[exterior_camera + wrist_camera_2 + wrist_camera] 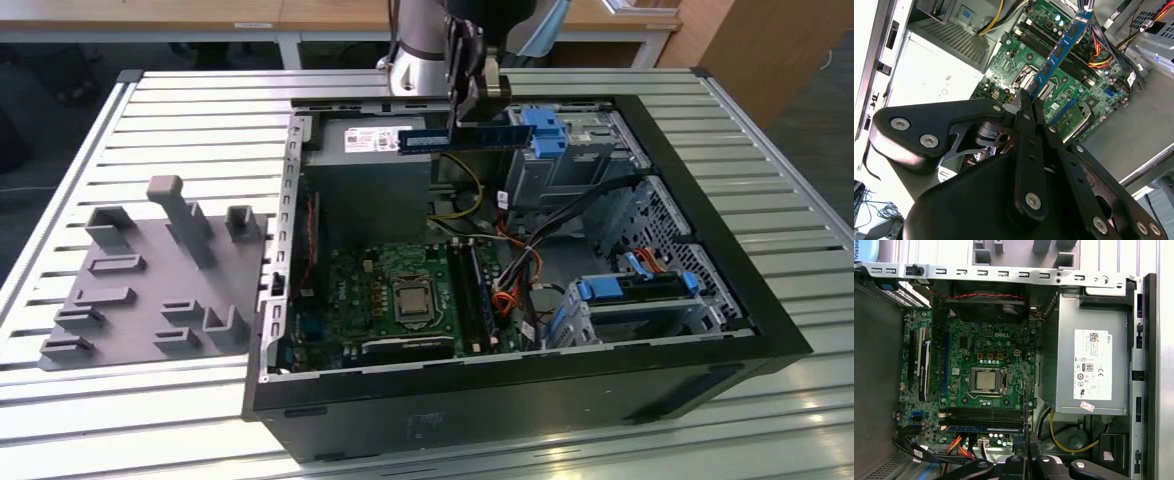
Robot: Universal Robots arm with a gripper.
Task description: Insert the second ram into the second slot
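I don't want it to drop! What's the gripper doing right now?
Gripper: closed on the second ram, holding it above the open computer case.

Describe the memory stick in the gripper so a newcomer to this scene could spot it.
Find the open black computer case on the slatted table and look near its grey power supply. There the gripper holds the second ram in the air: a thin, flat blue board with a pale label, unlike the chunky blue plastic clips nearby.
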